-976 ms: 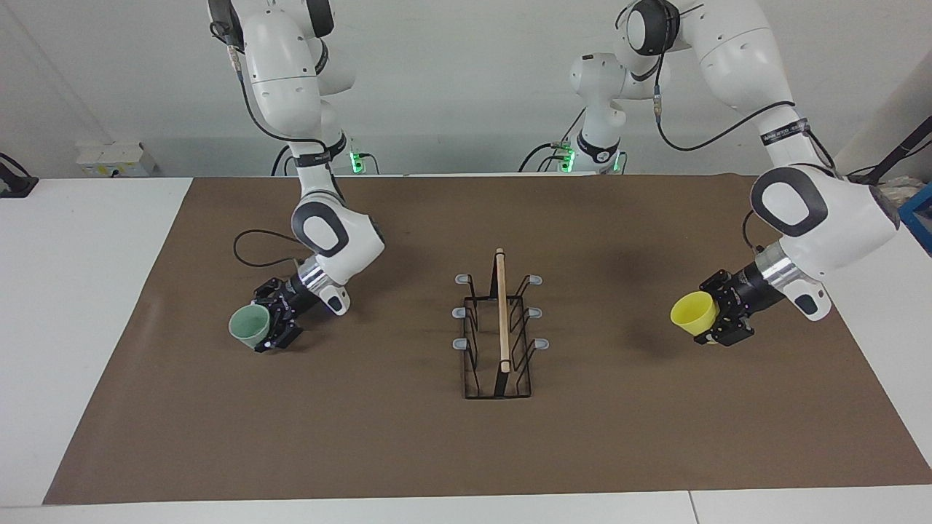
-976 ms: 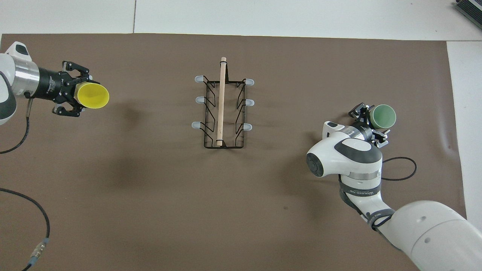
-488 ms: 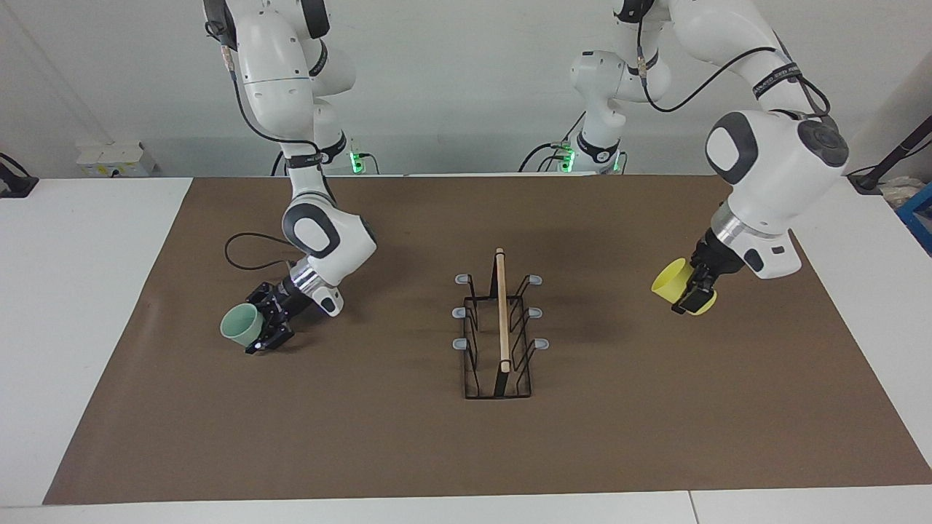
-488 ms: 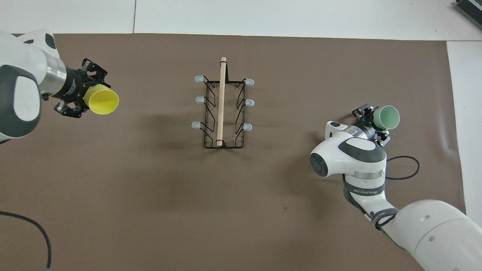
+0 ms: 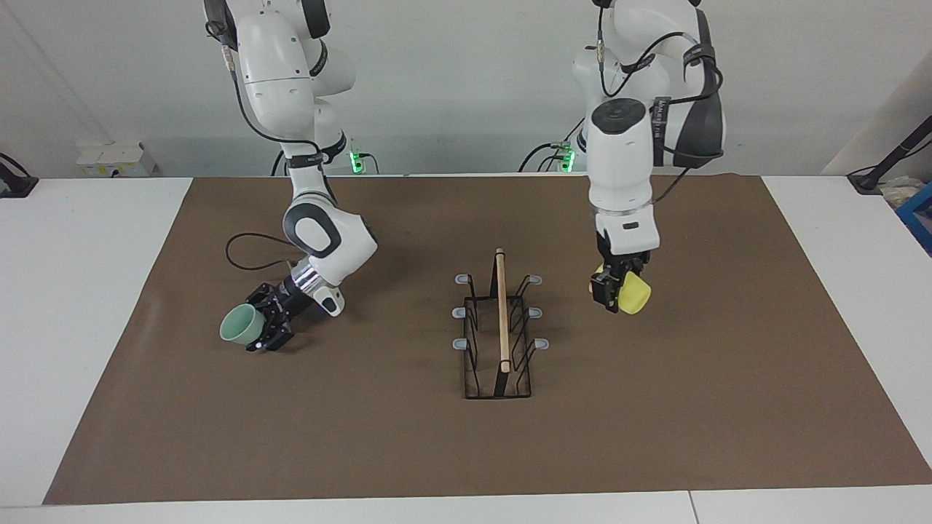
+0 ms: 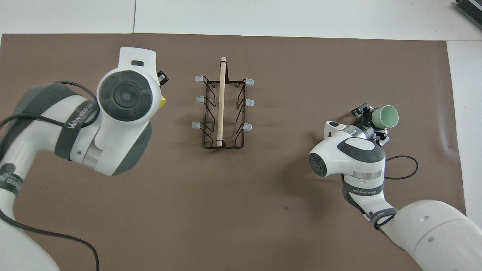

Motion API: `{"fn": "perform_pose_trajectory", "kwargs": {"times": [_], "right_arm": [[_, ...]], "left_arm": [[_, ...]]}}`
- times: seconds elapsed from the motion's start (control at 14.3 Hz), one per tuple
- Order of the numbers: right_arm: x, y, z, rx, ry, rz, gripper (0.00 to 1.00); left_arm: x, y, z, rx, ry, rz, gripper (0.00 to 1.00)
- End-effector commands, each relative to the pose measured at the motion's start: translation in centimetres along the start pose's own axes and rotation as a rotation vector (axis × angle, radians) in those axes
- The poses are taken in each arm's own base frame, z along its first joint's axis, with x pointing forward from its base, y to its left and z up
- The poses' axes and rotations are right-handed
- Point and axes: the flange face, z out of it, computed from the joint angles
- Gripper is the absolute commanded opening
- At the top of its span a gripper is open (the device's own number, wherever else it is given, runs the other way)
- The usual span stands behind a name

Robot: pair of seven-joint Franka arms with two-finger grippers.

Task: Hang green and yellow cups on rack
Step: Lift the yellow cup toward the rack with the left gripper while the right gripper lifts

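Observation:
The black wire rack (image 5: 498,331) (image 6: 222,110), with a wooden bar along its top and grey-tipped pegs, stands mid-mat. My left gripper (image 5: 615,292) points down, shut on the yellow cup (image 5: 635,295), which hangs tilted over the mat beside the rack's pegs on the left arm's side. In the overhead view the left wrist hides all but a sliver of that cup (image 6: 162,101). My right gripper (image 5: 256,329) (image 6: 375,119) is shut on the pale green cup (image 5: 237,324) (image 6: 388,116), held on its side low over the mat toward the right arm's end.
A brown mat (image 5: 408,451) covers most of the white table (image 5: 80,291). A black cable loop (image 5: 244,251) (image 6: 404,169) lies on the mat by the right arm's wrist.
The left arm has swung the yellow cup from its end of the table in toward the rack and turned the gripper downward. The right gripper has closed on the green cup and barely moved.

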Motion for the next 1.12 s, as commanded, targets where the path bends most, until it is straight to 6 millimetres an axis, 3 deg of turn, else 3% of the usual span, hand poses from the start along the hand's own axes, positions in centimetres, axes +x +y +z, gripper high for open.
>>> {"fn": "perform_pose_trajectory", "kwargs": {"times": [0.0,0.21,0.49,0.7,1.05], "right_arm": [[-1.6,0.4,-1.1,0.027,0.045,0.068,0.0],[-4.3,1.1,-1.8,0.039,0.153,0.17,0.0],[-10.1,0.6,-0.9,0.099,0.367,0.319,0.0],[-14.0,1.1,-3.4,0.151,0.542,0.485,0.0],[-17.7,2.0,-7.7,0.231,0.915,0.719,0.0]], "left_arm": [[-4.2,-1.4,-1.2,-0.047,0.101,0.034,0.0],[-8.7,-1.1,-2.0,-0.084,0.199,0.051,0.0],[-11.8,-0.6,-1.5,-0.157,0.31,0.028,0.0],[-13.2,0.0,-0.6,-0.174,0.354,-0.009,0.0],[-16.7,1.0,-1.3,-0.209,0.372,-0.028,0.0]]}}
